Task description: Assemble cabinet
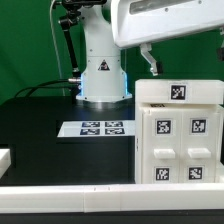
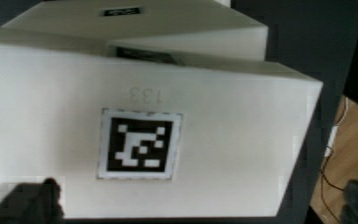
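Standing upright at the exterior view's right, on the black table point(image 1: 40, 120), the cabinet point(image 1: 178, 135) is seen as a tall white box with tagged front panels and one tag on its top face. It is set close behind the long white rail point(image 1: 90, 192) that runs along the table's near edge; that placement is judged to keep the box squared and steady for work from above.

The arm is seen reaching in from the upper part of the exterior view, with the gripper point(image 1: 150, 60) held above the cabinet's top and apart from it, nothing visibly between the fingers. Both dark fingertips are caught at the lower corners of the wrist view, and the jaws stand fully open.

In the wrist view a white cabinet face with one tag point(image 2: 142, 143) fills most of the picture, so the camera is judged to be pointed at the box at close range.

The marker board point(image 1: 97, 128) is seen lying flat before the robot's base point(image 1: 102, 75), well apart from the gripper. A small white piece point(image 1: 4, 158) is seen at the table's far left edge in the exterior view; its kind cannot be told.

No inner compartments are open to view, so any contents cannot be reported.
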Tool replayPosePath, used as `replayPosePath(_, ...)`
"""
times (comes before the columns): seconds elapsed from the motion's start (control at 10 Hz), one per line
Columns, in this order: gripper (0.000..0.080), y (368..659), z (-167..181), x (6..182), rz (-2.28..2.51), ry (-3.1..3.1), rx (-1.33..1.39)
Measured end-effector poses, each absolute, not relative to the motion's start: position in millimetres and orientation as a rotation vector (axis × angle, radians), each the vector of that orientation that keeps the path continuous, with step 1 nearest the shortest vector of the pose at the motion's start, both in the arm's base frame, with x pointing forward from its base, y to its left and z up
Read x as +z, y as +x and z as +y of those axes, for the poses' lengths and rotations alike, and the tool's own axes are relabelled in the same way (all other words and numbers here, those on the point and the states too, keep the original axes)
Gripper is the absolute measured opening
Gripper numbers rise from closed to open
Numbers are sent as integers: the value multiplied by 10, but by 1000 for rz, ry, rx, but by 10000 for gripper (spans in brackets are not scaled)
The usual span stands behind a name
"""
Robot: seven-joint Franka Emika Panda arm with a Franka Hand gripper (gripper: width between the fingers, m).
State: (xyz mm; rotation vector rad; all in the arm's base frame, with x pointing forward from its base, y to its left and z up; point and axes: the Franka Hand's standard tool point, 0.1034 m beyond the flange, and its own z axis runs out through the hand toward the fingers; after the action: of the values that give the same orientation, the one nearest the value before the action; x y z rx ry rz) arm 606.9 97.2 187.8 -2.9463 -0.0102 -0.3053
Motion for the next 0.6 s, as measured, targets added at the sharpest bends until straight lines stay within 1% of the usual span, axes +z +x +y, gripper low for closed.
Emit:
replayPosePath(0.4,796,6070,935,1871,-410,-2955,-338)
replayPosePath(0.6,796,6061,921,1860,-768,-2935,-348)
